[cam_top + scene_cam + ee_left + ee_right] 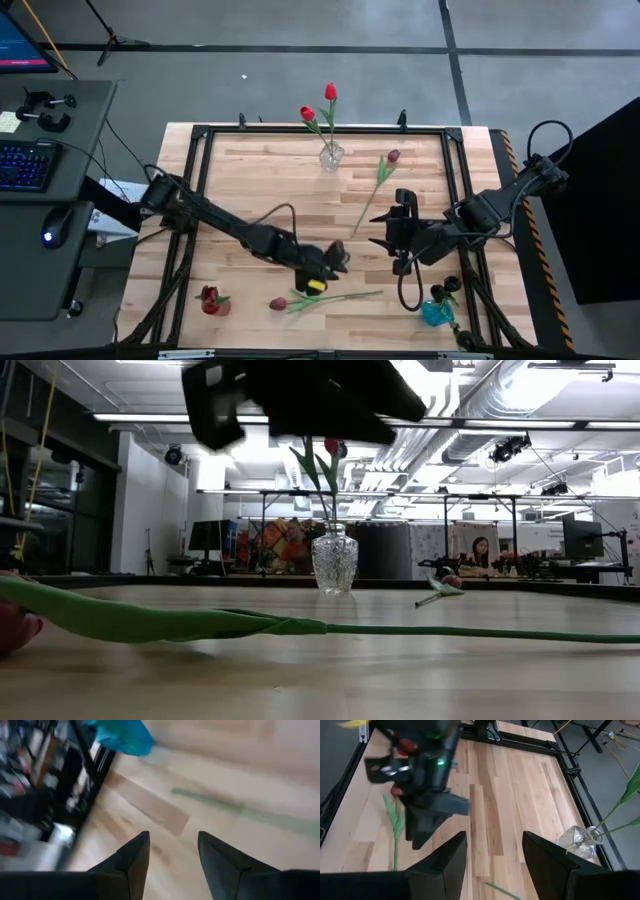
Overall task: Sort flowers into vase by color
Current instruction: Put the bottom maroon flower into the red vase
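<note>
High view: the left gripper hangs over the near middle of the wooden table, just above a maroon-headed flower lying flat with its thin green stem running rightward; the step in hand looks like the reach for this tulip, so the next move calls for a descent onto the slim stem and a careful pinch; two red tulips already stand in the clear glass vase at the far edge; another dark-headed flower lies loose mid-table; a red bloom rests near the left corner, a blue vase near the right; the right gripper waits beside the left one, empty.

Low view: the cut-glass vase shows faceted, bulbous walls; a long smooth leaf and stem lie flat across the planks.

Left wrist view: the dark tapered fingers stand parted with nothing between them; the stem lies ahead as a blurred green streak.

Right wrist view: its fingers stand likewise apart and empty; the left gripper hovers by the maroon tulip.
</note>
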Available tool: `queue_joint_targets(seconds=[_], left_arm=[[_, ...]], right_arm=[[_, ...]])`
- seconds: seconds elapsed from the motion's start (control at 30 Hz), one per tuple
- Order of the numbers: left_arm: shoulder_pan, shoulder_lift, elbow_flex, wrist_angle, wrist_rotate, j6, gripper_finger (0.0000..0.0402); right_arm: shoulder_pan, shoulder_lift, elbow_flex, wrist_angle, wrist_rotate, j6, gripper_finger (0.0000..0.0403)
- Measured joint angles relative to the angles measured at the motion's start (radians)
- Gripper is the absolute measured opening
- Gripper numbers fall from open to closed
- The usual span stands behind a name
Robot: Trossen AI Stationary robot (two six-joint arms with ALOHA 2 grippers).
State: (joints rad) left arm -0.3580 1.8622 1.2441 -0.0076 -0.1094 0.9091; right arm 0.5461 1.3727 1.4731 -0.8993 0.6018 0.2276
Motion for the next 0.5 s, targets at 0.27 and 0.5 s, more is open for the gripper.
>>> queue_joint_targets(seconds=[0.27,0.5], left_arm=[[-0.090,0.106,0.016,0.009,-0.186,0.614,0.0156],[-0.152,0.213,0.016,0.086,-0.316,0.903,0.0156]], right_arm=[[0.000,0.000,0.000,-0.002,0.000,0.016,0.0181],[-0.003,0.000,0.000,-0.002,0.000,0.030,0.0181]])
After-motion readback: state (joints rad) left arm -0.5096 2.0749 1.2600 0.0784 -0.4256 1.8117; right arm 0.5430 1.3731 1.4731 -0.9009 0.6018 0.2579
